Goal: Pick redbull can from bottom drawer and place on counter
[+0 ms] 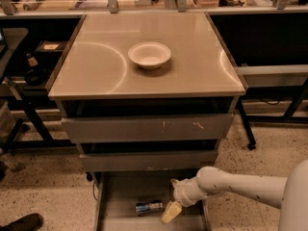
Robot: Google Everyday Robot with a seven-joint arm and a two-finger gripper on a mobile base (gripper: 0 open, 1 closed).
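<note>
The slim silver-and-blue redbull can (149, 207) lies on its side in the pulled-out grey metal bottom drawer (120, 198). The cream two-finger gripper (172, 211) hangs just right of it; it is fully open. Caution: a sideways nudge may roll the can away.

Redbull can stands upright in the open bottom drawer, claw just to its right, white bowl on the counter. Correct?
No: the camera view shows the redbull can lying on its side in the bottom drawer. The claw is just right of it; the white bowl sits on the counter.
</note>
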